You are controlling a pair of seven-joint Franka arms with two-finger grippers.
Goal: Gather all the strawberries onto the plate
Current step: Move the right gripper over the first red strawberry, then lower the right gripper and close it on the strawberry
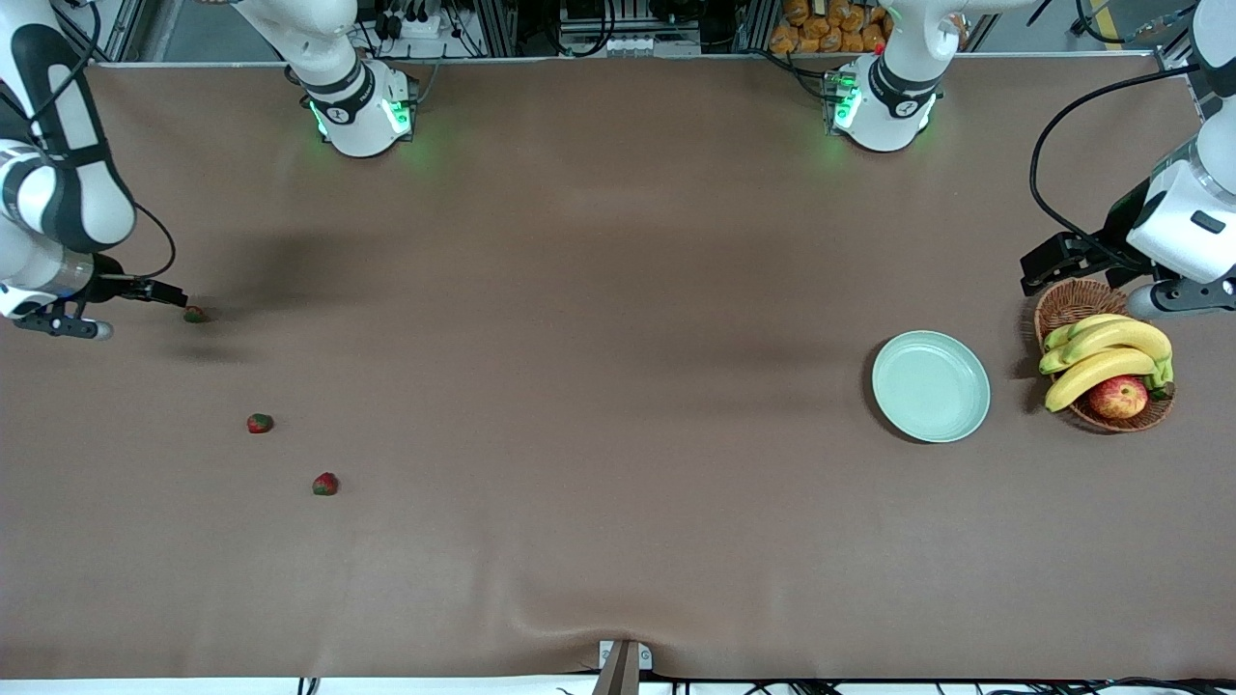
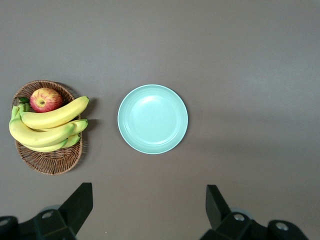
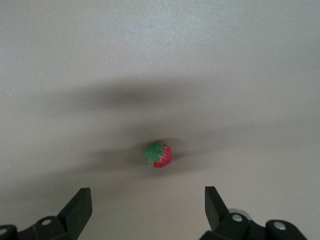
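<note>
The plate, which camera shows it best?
The left wrist view: the plate sits near the middle, seen from straight above, whole rim visible and nothing in it, beside the basket. The front view shows it smaller, toward the left arm's end of the table. The right wrist view does not show it.

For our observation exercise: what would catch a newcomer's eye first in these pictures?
Probably the wicker basket of bananas and an apple at the left arm's end of the table, beside the empty mint-green plate. Next, three tiny strawberries scattered at the right arm's end, the open right gripper over one. The open left gripper hangs near the basket.
</note>
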